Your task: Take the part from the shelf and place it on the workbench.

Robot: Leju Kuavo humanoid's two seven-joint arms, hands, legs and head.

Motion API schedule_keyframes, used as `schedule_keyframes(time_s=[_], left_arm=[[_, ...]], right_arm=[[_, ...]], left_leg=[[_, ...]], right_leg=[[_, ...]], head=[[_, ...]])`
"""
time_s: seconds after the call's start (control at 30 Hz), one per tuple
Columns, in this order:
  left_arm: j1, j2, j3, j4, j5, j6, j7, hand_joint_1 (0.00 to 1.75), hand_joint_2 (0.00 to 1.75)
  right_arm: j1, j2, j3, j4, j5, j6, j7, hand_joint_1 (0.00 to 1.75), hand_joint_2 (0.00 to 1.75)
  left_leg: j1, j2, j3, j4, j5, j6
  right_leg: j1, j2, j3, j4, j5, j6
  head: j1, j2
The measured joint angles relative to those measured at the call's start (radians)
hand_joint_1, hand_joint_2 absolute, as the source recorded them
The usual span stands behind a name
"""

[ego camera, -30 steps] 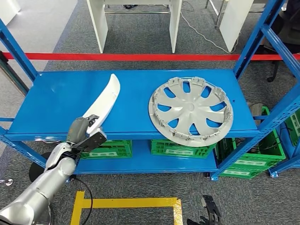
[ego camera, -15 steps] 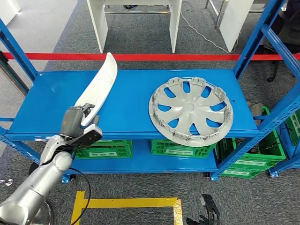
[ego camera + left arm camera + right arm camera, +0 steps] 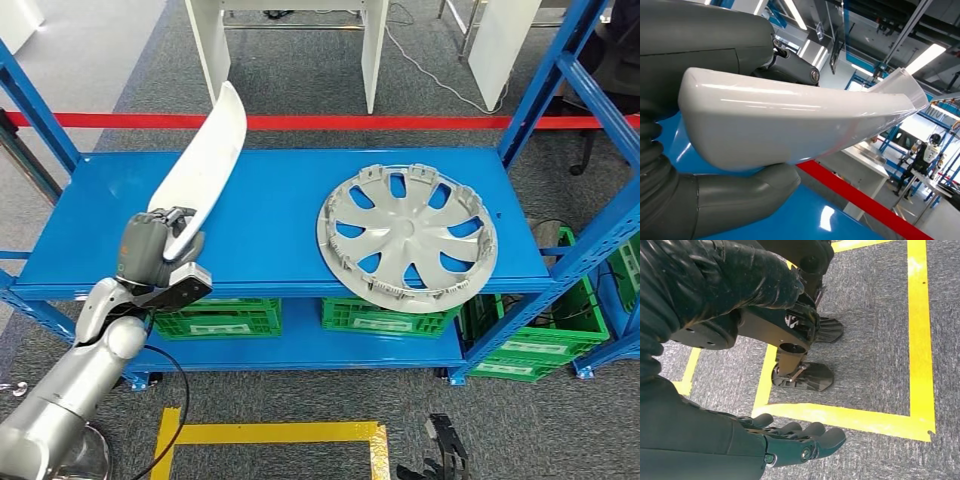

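Lifting: white part (image 3: 202, 160) tilts up off shelf (image 3: 302, 215) versus a second ago
Left hand (image 3: 151, 250): fingers (image 3: 753, 187) grasping its lower end
Right hand (image 3: 798, 440): released, hanging
Next: carry to desk

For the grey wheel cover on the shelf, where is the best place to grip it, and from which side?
Probably the near rim of the wheel cover, from the robot's side: it lies flat, and that edge overhangs the shelf front, so fingers could likely get under it.
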Motion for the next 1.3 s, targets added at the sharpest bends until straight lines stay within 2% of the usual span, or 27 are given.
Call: schedule_keyframes(time_s=[0.17,0.37,0.43,0.5,0.53,0.57,0.63,0.67,0.7,0.73,0.8,0.83,0.87,0.93,1.0,1.07,1.13,1.17,1.2,1.23,1.27,1.3], left_arm=[[0.0,0.007,-0.002,-0.001,-0.015,0.011,-0.003,1.75,1.75],[0.0,0.016,-0.002,-0.001,-0.015,0.02,-0.004,1.75,1.75],[0.0,0.02,-0.001,-0.001,-0.015,0.021,-0.004,1.75,1.75],[-0.001,0.022,-0.001,-0.005,-0.015,0.023,-0.004,1.75,1.75],[-0.002,0.022,0.0,-0.007,-0.015,0.024,-0.005,1.75,1.75],[-0.003,0.022,0.0,-0.009,-0.015,0.026,-0.005,1.75,1.75],[-0.003,0.022,-0.001,-0.011,-0.015,0.03,-0.006,1.75,1.75],[-0.001,0.023,-0.001,-0.012,-0.016,0.032,-0.006,1.75,1.75],[0.0,0.023,-0.001,-0.014,-0.018,0.033,-0.006,1.75,1.75],[0.0,0.024,-0.001,-0.018,-0.019,0.034,-0.006,1.75,1.75],[-0.001,0.024,0.0,-0.026,-0.022,0.036,-0.006,1.75,1.75],[-0.002,0.024,0.0,-0.03,-0.023,0.037,-0.007,1.75,1.75],[-0.002,0.024,0.0,-0.032,-0.023,0.039,-0.007,1.75,1.75],[0.0,0.026,0.0,-0.034,-0.023,0.041,-0.007,1.75,1.75],[0.0,0.029,0.001,-0.037,-0.022,0.041,-0.007,1.75,1.75],[-0.003,0.031,0.002,-0.041,-0.021,0.042,-0.008,1.75,1.75],[-0.004,0.032,0.003,-0.042,-0.021,0.043,-0.008,1.75,1.75],[-0.003,0.033,0.003,-0.042,-0.021,0.044,-0.008,1.75,1.75],[-0.003,0.034,0.003,-0.042,-0.021,0.044,-0.008,1.75,1.75],[-0.003,0.034,0.004,-0.042,-0.021,0.044,-0.007,1.75,1.75],[-0.003,0.035,0.006,-0.042,-0.021,0.044,-0.007,1.75,1.75],[-0.004,0.035,0.009,-0.044,-0.021,0.045,-0.006,1.75,1.75]], right_arm=[[0.0,0.0,0.0,0.0,0.002,0.0,0.001,0.0,1.75],[-0.001,0.004,0.0,0.0,0.002,0.0,0.002,0.0,1.75],[-0.001,0.005,0.0,0.0,0.002,0.0,0.002,0.0,1.75],[-0.002,0.005,0.0,0.0,0.002,0.0,0.002,0.0,1.75],[-0.003,0.005,0.0,0.0,0.003,0.0,0.002,0.0,1.75],[-0.004,0.005,0.0,0.0,0.003,0.0,0.002,0.0,1.75],[-0.003,0.005,0.0,0.0,0.003,0.0,0.002,0.0,1.75],[-0.001,0.005,0.0,0.0,0.004,0.0,0.002,0.0,1.75],[0.0,0.005,0.0,0.0,0.004,0.0,0.003,0.0,1.75],[0.001,0.005,0.0,0.0,0.004,0.0,0.003,0.0,1.75],[-0.001,0.004,-0.001,0.0,0.004,0.0,0.002,0.0,1.75],[-0.002,0.004,-0.001,0.0,0.004,0.0,0.002,0.0,1.75],[-0.002,0.004,-0.001,0.0,0.005,0.0,0.002,0.0,1.75],[-0.002,0.004,-0.002,0.0,0.005,0.0,0.002,0.0,1.75],[-0.004,0.005,-0.002,0.0,0.005,0.0,0.003,0.0,1.75],[-0.008,0.006,-0.003,0.0,0.005,0.0,0.002,0.0,1.75],[-0.009,0.006,-0.005,0.0,0.005,0.0,0.002,0.0,1.75],[-0.008,0.007,-0.005,0.0,0.005,0.0,0.002,0.0,1.75],[-0.007,0.007,-0.005,0.0,0.005,0.0,0.003,0.0,1.75],[-0.007,0.007,-0.005,0.0,0.005,0.0,0.003,0.0,1.75],[-0.007,0.007,-0.006,0.0,0.005,0.0,0.003,0.0,1.75],[-0.009,0.007,-0.006,0.0,0.005,0.0,0.003,0.0,1.75]], left_leg=[[-0.001,0.0,0.0,0.001,0.0,0.0],[-0.005,-0.001,-0.005,0.009,-0.002,0.003],[-0.006,-0.001,-0.007,0.01,0.0,0.009],[-0.002,0.001,-0.005,0.002,0.01,0.02],[0.0,0.002,-0.005,-0.003,0.015,0.026],[0.001,0.003,-0.006,-0.006,0.019,0.03],[-0.002,0.003,-0.013,-0.004,0.022,0.034],[-0.004,0.002,-0.016,-0.002,0.022,0.034],[-0.005,0.001,-0.018,0.001,0.022,0.034],[-0.006,-0.001,-0.019,0.004,0.022,0.034],[-0.007,-0.004,-0.022,0.01,0.02,0.03],[-0.008,-0.005,-0.027,0.014,0.02,0.027],[-0.007,-0.006,-0.033,0.017,0.022,0.02],[-0.004,-0.009,-0.046,0.021,0.031,0.006],[-0.002,-0.01,-0.055,0.026,0.024,-0.008],[0.002,-0.009,-0.079,0.085,-0.028,-0.023],[0.011,-0.007,-0.121,0.208,-0.099,-0.038],[0.015,-0.007,-0.136,0.26,-0.119,-0.044],[0.019,-0.007,-0.141,0.287,-0.124,-0.049],[0.022,-0.007,-0.13,0.282,-0.112,-0.052],[0.025,-0.007,-0.103,0.241,-0.086,-0.055],[0.027,-0.007,-0.066,0.175,-0.063,-0.058]], right_leg=[[-0.001,0.0,0.0,-0.001,0.001,0.001],[-0.005,0.0,-0.002,-0.002,0.004,0.006],[-0.006,0.0,-0.002,-0.002,0.008,0.013],[-0.005,0.002,-0.014,0.013,-0.007,0.018],[-0.004,0.005,-0.031,0.044,-0.028,0.018],[-0.003,0.009,-0.06,0.1,-0.06,0.016],[0.0,0.015,-0.133,0.25,-0.116,0.013],[0.002,0.016,-0.163,0.305,-0.124,0.011],[0.004,0.016,-0.177,0.324,-0.111,0.008],[0.006,0.016,-0.173,0.3,-0.077,0.004],[0.01,0.02,-0.131,0.181,0.005,-0.01],[0.013,0.022,-0.108,0.124,0.034,-0.017],[0.016,0.025,-0.094,0.087,0.048,-0.023],[0.021,0.026,-0.088,0.065,0.054,-0.029],[0.017,0.025,-0.086,0.045,0.058,-0.038],[0.01,0.023,-0.089,0.026,0.064,-0.049],[0.009,0.021,-0.106,0.029,0.073,-0.052],[0.009,0.019,-0.115,0.033,0.076,-0.05],[0.008,0.017,-0.124,0.039,0.079,-0.048],[0.007,0.016,-0.134,0.045,0.082,-0.046],[0.005,0.014,-0.144,0.051,0.085,-0.042],[0.002,0.014,-0.153,0.058,0.088,-0.037]], head=[[0.0,0.0],[0.0,0.0],[0.0,0.0],[0.0,0.0],[0.002,0.0],[0.004,0.0],[0.006,0.0],[0.006,0.0],[0.006,0.0],[0.006,0.0],[0.006,0.0],[0.005,0.0],[0.004,0.0],[0.004,0.0],[0.006,0.0],[0.003,0.0],[-0.001,0.0],[-0.002,0.0],[-0.002,0.0],[-0.002,0.0],[-0.002,0.0],[-0.002,0.0]])
